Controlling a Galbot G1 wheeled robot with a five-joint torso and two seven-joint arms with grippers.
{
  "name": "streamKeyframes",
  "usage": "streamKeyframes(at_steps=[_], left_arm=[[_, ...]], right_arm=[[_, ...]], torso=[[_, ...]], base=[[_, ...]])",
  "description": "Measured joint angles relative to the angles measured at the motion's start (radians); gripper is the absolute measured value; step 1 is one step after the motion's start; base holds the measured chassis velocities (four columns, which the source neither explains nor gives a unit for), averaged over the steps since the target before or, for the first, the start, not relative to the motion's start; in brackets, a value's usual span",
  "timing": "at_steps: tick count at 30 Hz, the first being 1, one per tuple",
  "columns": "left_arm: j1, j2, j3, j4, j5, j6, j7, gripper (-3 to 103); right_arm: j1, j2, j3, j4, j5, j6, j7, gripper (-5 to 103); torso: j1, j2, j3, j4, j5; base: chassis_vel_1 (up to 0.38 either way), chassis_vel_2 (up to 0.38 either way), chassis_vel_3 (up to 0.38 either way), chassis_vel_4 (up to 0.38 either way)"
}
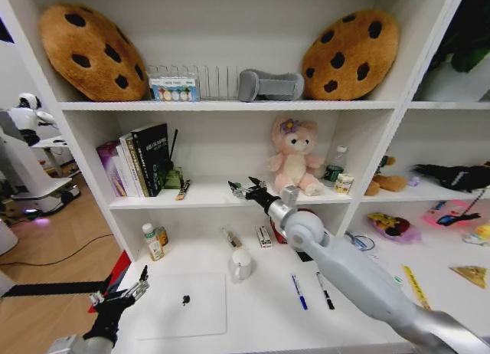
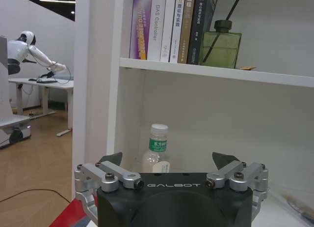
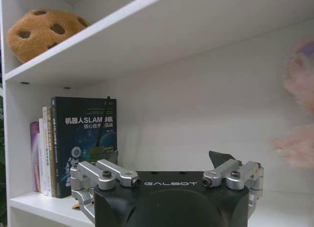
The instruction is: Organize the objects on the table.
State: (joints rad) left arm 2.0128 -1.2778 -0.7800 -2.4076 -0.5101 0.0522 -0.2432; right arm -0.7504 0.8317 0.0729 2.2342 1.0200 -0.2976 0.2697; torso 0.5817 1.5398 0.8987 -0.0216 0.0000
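A closed silver laptop point(image 1: 184, 308) lies at the front left of the white table point(image 1: 264, 323), with a dark apple logo on its lid. A blue pen point(image 1: 298, 291) and a black pen point(image 1: 325, 290) lie right of it, and a yellow ruler point(image 1: 416, 286) lies further right. My left gripper point(image 1: 122, 293) point(image 2: 168, 160) hovers open and empty just off the laptop's left edge. It faces a white-capped bottle point(image 1: 153, 241) point(image 2: 156, 151). My right gripper point(image 1: 245, 189) point(image 3: 167, 160) is raised over the middle shelf, open and empty, between the books and the pink plush.
A white mug point(image 1: 241, 263) stands behind the laptop. Books point(image 1: 142, 158) point(image 3: 83, 138), a green glass bottle point(image 2: 221, 47) and a pink plush point(image 1: 295, 155) occupy the middle shelf. Cookie cushions point(image 1: 92, 51) sit on the top shelf. Shelf uprights flank the desk.
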Motion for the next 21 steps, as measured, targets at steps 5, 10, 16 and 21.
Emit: streamKeyframes(at_steps=[5, 10, 16, 21], left_arm=[[-0.002, -0.011, 0.009, 0.004, 0.005, -0.001, 0.002, 100], [-0.006, -0.013, 0.019, 0.004, 0.013, -0.001, 0.003, 100], [-0.009, -0.012, 0.013, 0.001, 0.012, -0.006, 0.005, 100], [-0.011, -0.017, 0.015, 0.006, 0.011, -0.014, 0.008, 100]], right_arm=[[-0.315, -0.044, 0.195, 0.146, -0.076, 0.001, -0.001, 100], [-0.621, -0.001, 0.340, 0.196, -0.272, 0.047, 0.000, 100], [-0.906, 0.116, 0.440, 0.132, -0.554, 0.194, -0.021, 100], [-1.048, 0.232, 0.474, 0.088, -0.671, 0.283, -0.022, 100]], torso=[[0.000, 0.000, 0.000, 0.0000, 0.0000], [0.000, 0.000, 0.000, -0.0002, 0.0000], [0.000, 0.000, 0.000, 0.0000, 0.0001], [0.000, 0.000, 0.000, 0.0000, -0.0004]], base=[[0.000, 0.000, 0.000, 0.000], [0.000, 0.000, 0.000, 0.000], [0.000, 0.000, 0.000, 0.000], [0.000, 0.000, 0.000, 0.000]])
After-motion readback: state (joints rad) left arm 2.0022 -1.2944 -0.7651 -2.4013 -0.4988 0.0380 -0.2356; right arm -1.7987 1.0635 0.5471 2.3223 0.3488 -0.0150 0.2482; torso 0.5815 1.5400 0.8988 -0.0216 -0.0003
